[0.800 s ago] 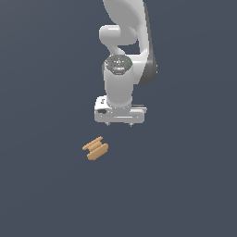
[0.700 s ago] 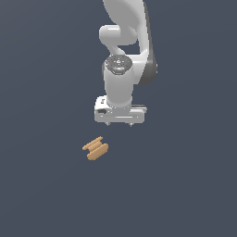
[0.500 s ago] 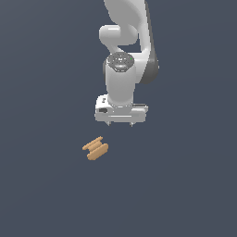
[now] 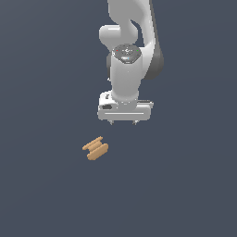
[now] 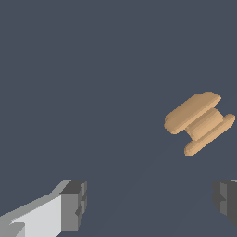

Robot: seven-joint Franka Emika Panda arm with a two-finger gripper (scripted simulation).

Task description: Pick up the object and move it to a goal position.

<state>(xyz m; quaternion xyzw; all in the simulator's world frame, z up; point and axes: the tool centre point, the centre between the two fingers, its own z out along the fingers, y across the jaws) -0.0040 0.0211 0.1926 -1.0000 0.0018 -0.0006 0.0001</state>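
The object (image 4: 96, 148) is a small orange-tan piece made of short rounded bars joined side by side, lying flat on the dark grey floor. In the wrist view the object (image 5: 199, 122) shows well clear of both fingers. My gripper (image 4: 124, 122) hangs above the floor, pointing down, a short way toward the exterior view's right of the object and farther back. Its jaws stand wide apart with nothing between them. One dark finger pad (image 5: 74, 204) and the other (image 5: 225, 196) show in the wrist view.
A plain dark grey floor (image 4: 46, 69) fills both views. The white arm (image 4: 129, 55) rises behind the gripper to the top of the exterior view.
The gripper has shifted slightly toward the exterior view's right, a little farther from the object. The object has not moved.
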